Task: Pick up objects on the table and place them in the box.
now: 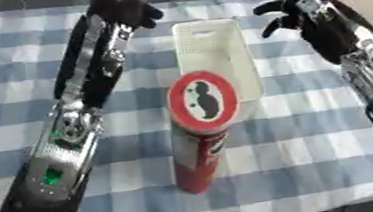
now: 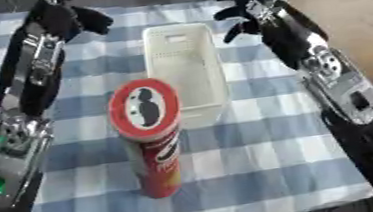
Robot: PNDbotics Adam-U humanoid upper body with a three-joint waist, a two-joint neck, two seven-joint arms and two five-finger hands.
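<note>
Item 1. Red tube can (image 2: 152,147): stood upright on the surface (image 2: 257,155), near centre, long axis vertical. Its round lid, marked with a dark figure in a red ring, is turned up toward the head camera. It stands just in front of the near end of the box, with a gap of cloth between. It is the only loose object seen and is not yet held.

Item 2. White box (image 1: 219,49): a perforated rectangular basket, long axis running near to far, open side up. Its inside appears empty, so the task is judged hardly begun.

Item 3. Left hand (image 1: 126,6): raised at the far left, beyond the box's far corner. Its fingers are curled loosely with nothing seen between them.

Item 4. Right hand (image 2: 245,8): raised at the far right of the box, its fingers spread and relaxed, holding nothing.

Note. Both hands are placed well apart from the can, flanking the box. The upright can is judged easiest taken by its side and laid along the box's length.
</note>
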